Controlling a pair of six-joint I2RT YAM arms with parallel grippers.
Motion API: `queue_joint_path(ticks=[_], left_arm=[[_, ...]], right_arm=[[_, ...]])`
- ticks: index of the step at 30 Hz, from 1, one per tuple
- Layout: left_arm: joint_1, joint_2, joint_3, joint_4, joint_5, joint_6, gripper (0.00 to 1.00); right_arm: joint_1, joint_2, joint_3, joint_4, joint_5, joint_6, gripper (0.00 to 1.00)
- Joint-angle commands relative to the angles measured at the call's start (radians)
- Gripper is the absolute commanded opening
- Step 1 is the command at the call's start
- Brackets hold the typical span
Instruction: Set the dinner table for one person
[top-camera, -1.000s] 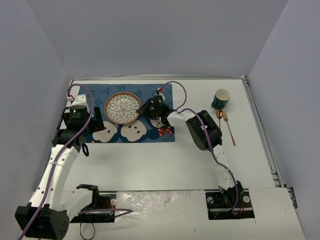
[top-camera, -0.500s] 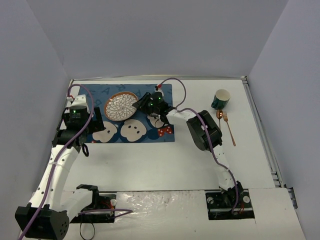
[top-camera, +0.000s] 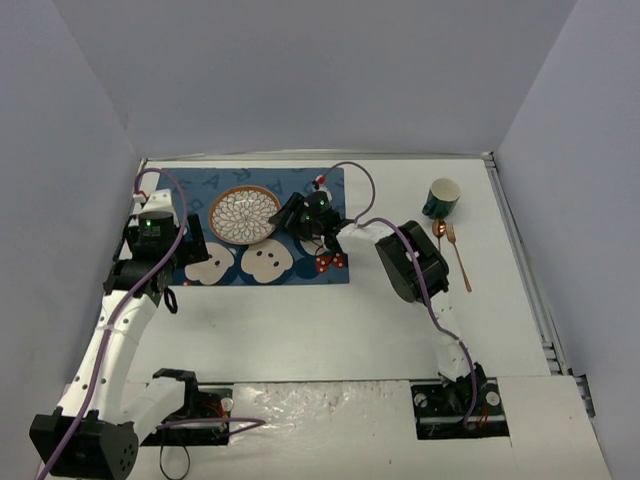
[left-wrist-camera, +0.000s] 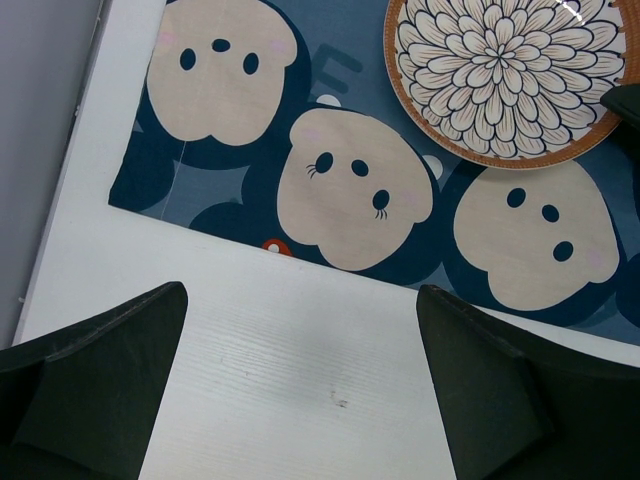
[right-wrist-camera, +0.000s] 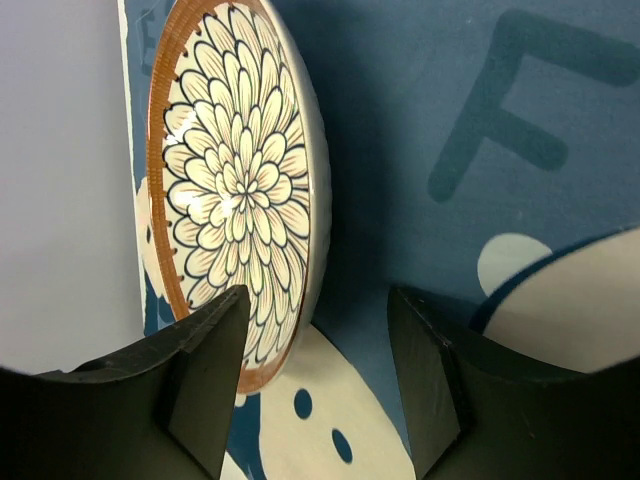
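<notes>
A round plate (top-camera: 245, 215) with a flower pattern and a brown rim lies on the blue bear placemat (top-camera: 300, 275), which sits on the white dinner table (top-camera: 330, 330). My right gripper (top-camera: 290, 215) is at the plate's right edge. In the right wrist view its jaws (right-wrist-camera: 315, 300) stand open, with the plate's rim (right-wrist-camera: 240, 190) beside the left finger and not pinched. My left gripper (left-wrist-camera: 300, 295) hangs wide open and holds nothing, over bare table (left-wrist-camera: 300, 380) just in front of the placemat's near left corner (left-wrist-camera: 150, 190). The plate (left-wrist-camera: 505, 75) shows there too.
A green mug (top-camera: 441, 197) stands at the back right. A copper spoon (top-camera: 439, 232) and fork (top-camera: 458, 255) lie just in front of it. Grey walls close in the table on the left, back and right.
My right gripper's jaws have opened off the plate's rim. The plate was tipped up half a second ago and now lies flat on the placemat. The left arm has not moved.
</notes>
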Motion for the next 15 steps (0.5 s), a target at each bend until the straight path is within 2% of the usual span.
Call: queue_joint_path(ticks=[1,7,11,15], left_arm=[[-0.006,-0.021,0.042,0.030,-0.018,-0.006,0.97],[-0.007,-0.020,0.039,0.028,-0.023,-0.006,0.97],[-0.006,-0.019,0.041,0.029,-0.021,-0.010,0.97],[-0.005,-0.016,0.044,0.025,-0.020,-0.010,0.97]], right_arm=[[0.003,-0.156,-0.019,0.017,0.022,-0.070,0.54],[-0.001,-0.230,-0.057,-0.065,0.075,-0.169,0.55],[-0.023,-0.354,-0.083,-0.230,0.216,-0.348,0.62],[-0.060,-0.496,-0.126,-0.380,0.391,-0.491,0.75]])
